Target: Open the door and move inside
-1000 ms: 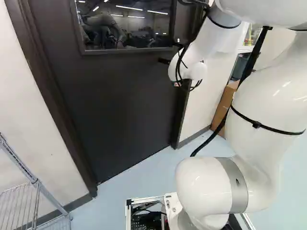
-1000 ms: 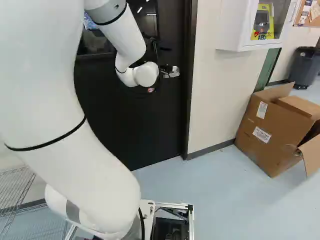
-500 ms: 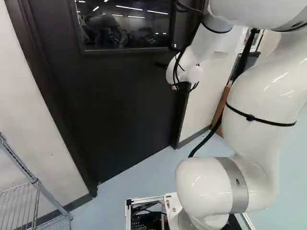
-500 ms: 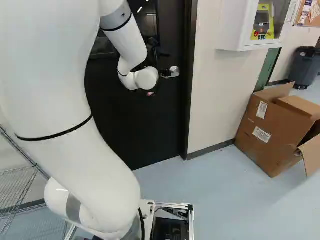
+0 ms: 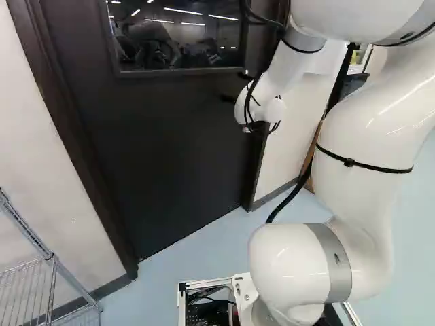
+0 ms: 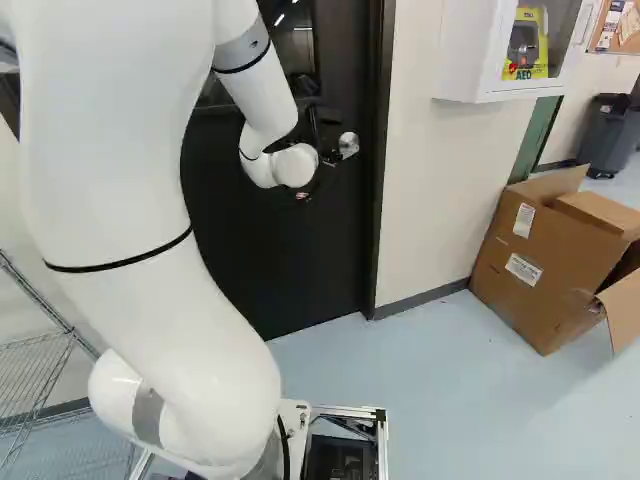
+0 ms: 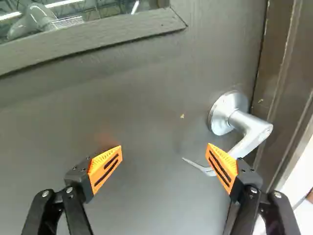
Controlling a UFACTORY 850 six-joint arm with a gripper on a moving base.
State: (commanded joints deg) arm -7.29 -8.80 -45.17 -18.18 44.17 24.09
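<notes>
- Wire rack [image 5: 51, 272] is being seen at the left edge of the left base view, pale wall [image 5: 34, 149] being shown behind it.
- Door [image 5: 170, 149], dark, is being framed to the right of that wall. It's being seen shut, dark frame [image 6: 378, 220] being shown down its handle side.
- Window [image 5: 177, 41] is being seen in the upper part of the door, ceiling lights being mirrored in the glass.
- Base hardware [image 5: 207, 305] is being caught at the foot of the left base view, below the door.
- Arm [image 5: 353, 142] is being extended toward the door; its bent wrist end is being seen by the handle side, below window level.
- Claw [image 6: 328, 140] is being pointed at the door face. Per wrist view: fingers being spread wide, one orange pad [image 7: 106, 168] on each, nothing being gripped.
- Door handle [image 7: 254, 129], silver lever on round plate, is being seen on the door near the frame. Lever is being partly hidden by one finger, its curved tip being shown between the two. Contact can't be told.
- Wall cabinet [image 6: 465, 50], white, is being seen right of the frame in the right base view.
- Cardboard box [image 6: 540, 260], flaps open, is being supported by the floor [image 6: 430, 400] below the cabinet.
- Grey bin [image 6: 610, 135] is being shown farther back at far right.
</notes>
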